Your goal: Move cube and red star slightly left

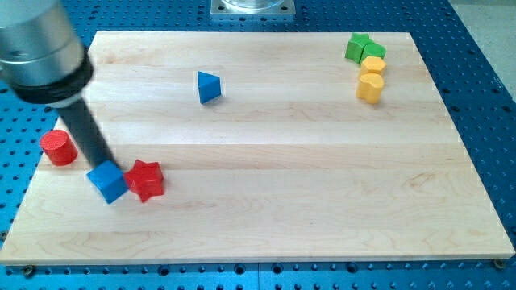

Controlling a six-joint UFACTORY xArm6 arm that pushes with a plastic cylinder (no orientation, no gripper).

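Pale wooden desk (266, 201) on blue perforated base (484, 97). No jaws on this rig, so no jaw state to tell; only a dark rod. My tip (107, 165) sits at the top edge of the blue cube (108, 182), seemingly touching. Red star block (146, 180) touches the cube's right side. Both low at the view's left. Red cylinder (59, 148) near the left edge. Blue triangular block (209, 87) upper middle. Green star block (358, 47), yellow hexagonal block (373, 64), yellow heart block clustered top right.

blue cube (107, 181), red star (146, 180), pale wood board (282, 185)
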